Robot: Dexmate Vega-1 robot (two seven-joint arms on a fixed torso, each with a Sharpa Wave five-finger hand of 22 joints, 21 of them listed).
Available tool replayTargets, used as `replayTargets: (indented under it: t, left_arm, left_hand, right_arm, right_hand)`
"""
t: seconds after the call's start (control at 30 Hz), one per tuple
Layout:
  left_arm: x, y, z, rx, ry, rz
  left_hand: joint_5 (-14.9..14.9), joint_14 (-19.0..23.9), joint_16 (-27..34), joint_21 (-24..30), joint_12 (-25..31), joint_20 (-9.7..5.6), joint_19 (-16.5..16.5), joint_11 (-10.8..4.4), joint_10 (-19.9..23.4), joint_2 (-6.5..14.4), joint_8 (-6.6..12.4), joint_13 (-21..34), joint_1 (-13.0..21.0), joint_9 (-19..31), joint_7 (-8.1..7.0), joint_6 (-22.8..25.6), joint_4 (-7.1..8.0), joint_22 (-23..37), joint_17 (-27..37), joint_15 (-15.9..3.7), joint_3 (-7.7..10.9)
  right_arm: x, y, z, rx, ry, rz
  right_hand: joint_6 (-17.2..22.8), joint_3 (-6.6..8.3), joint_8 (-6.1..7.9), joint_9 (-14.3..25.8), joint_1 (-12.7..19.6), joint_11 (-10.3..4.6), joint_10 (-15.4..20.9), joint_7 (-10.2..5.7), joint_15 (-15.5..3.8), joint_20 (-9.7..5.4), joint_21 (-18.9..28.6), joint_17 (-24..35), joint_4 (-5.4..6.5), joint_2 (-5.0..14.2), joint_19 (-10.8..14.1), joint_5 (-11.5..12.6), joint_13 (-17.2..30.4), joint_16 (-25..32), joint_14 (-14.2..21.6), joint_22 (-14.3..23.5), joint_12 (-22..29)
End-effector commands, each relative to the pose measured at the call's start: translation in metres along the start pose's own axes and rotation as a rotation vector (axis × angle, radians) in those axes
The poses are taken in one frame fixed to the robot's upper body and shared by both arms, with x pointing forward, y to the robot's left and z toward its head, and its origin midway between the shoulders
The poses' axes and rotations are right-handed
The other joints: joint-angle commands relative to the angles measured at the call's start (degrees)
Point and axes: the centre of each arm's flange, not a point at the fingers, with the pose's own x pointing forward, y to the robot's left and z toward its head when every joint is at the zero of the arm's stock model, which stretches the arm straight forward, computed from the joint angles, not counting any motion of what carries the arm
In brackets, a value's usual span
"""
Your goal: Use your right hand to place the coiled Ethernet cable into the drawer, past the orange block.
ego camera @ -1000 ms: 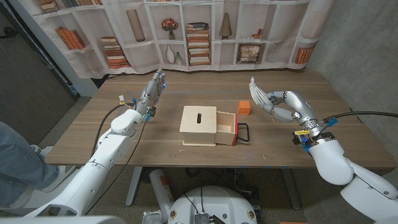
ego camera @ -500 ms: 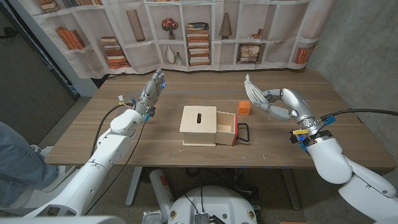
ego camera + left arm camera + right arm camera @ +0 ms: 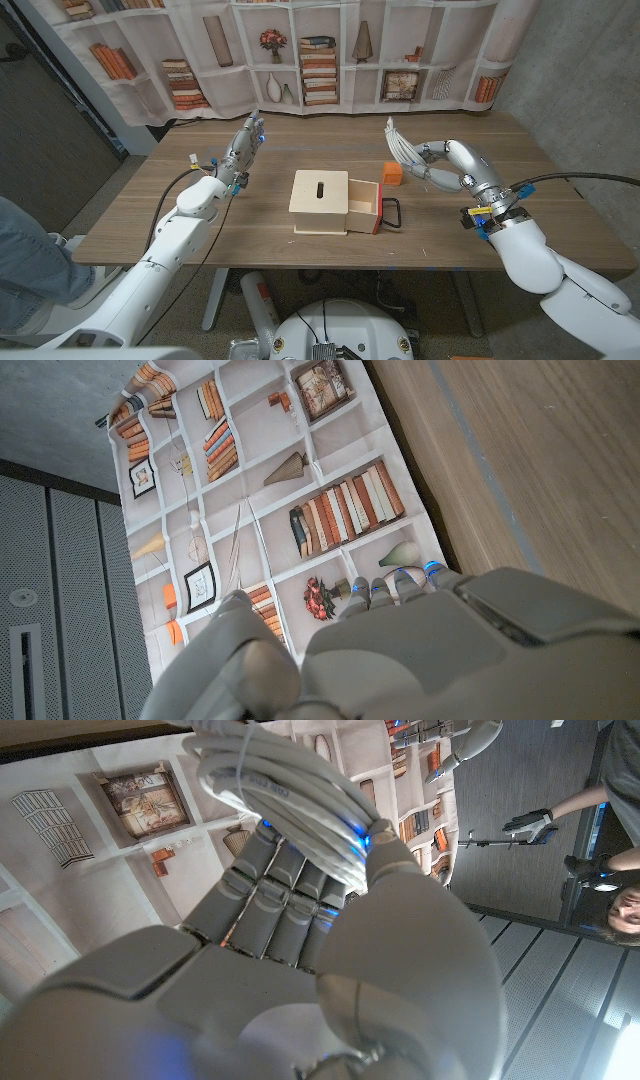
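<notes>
Right robot hand [image 3: 440, 168] aloft, gripping coiled Ethernet cable [image 3: 400, 148] beside orange block [image 3: 391, 174].

White coiled cable [image 3: 401, 149] aloft, gripped.

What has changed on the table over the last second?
The right hand, gripping the coiled Ethernet cable, has carried it leftward, nearer the orange block. The left hand, the wooden box and its open drawer stayed put.
</notes>
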Motion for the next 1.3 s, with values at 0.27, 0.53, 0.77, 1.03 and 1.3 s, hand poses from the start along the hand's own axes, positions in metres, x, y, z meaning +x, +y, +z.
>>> replayTargets:
  t: [0.27,0.53,0.77,1.03,1.3]
  left_arm:
    - [0.001,0.005,-0.004,-0.011,0.0,0.0]
    - [0.004,0.005,-0.004,-0.014,-0.002,-0.002]
    - [0.005,0.003,-0.004,-0.011,-0.004,-0.009]
    - [0.004,0.003,-0.004,-0.011,0.0,-0.01]
    - [0.002,0.003,-0.007,-0.017,0.001,-0.007]
  left_hand:
    - [0.2,-5.4,0.0,0.5,-0.1,0.96,-12.7,-0.11,-0.2,0.2,-0.2,0.2,0.5,0.1,0.08,0.1,-0.05,0.2,0.2,-0.27,-0.2]
    - [0.2,-5.3,0.0,0.5,-0.1,1.03,-12.7,-0.09,-0.2,0.2,-0.21,0.2,0.5,0.1,0.07,0.1,-0.05,0.2,0.2,-0.25,-0.3]
    - [0.2,-5.4,0.0,0.5,-0.1,1.08,-12.8,-0.05,-0.2,0.3,-0.19,0.2,0.6,0.1,0.13,0.1,-0.06,0.2,0.2,-0.24,-0.38]
    - [0.2,-5.3,0.0,0.5,-0.1,1.09,-12.8,-0.15,-0.2,0.3,-0.2,0.2,0.7,0.1,0.09,0.1,-0.06,0.2,0.2,-0.24,-0.47]
    - [0.2,-5.3,0.0,0.5,-0.1,1.08,-12.8,-0.12,-0.2,0.4,-0.2,0.2,0.7,0.1,0.05,0.1,-0.07,0.2,0.2,-0.28,-0.6]
  right_arm:
    - [0.008,0.01,0.014,0.076,-0.057,0.011]
    - [0.008,0.012,0.024,0.1,-0.091,0.03]
    - [0.01,0.016,0.029,0.12,-0.116,0.049]
    - [0.015,0.02,0.035,0.148,-0.126,0.061]
    - [0.018,0.025,0.042,0.159,-0.12,0.049]
  right_hand:
    - [5.2,-0.41,-0.08,0.3,7.5,-0.81,1.2,-4.6,-2.62,-4.59,0.8,0.0,0.12,6.63,0.6,0.4,0.2,-0.2,0.6,0.2,-0.1]
    - [5.3,-0.53,-0.11,0.3,7.5,-0.9,1.2,-4.57,-2.6,-4.59,1.0,0.0,0.15,6.67,0.5,0.4,0.3,-0.3,0.6,0.2,-0.2]
    - [5.3,-0.61,-0.17,0.4,7.5,-0.76,1.3,-4.58,-2.59,-4.59,1.2,0.1,0.19,6.73,0.5,0.3,0.3,-0.3,0.8,0.2,-0.2]
    - [5.3,-0.7,-0.22,0.4,7.6,-0.76,1.2,-4.54,-2.6,-4.59,1.3,0.1,0.19,6.73,0.6,0.3,0.3,-0.3,0.9,0.1,-0.3]
    - [5.2,-0.83,-0.28,0.5,7.5,-0.83,1.4,-4.45,-2.58,-4.53,1.7,0.0,0.26,6.77,0.7,0.3,0.1,-0.4,1.0,0.1,-0.4]
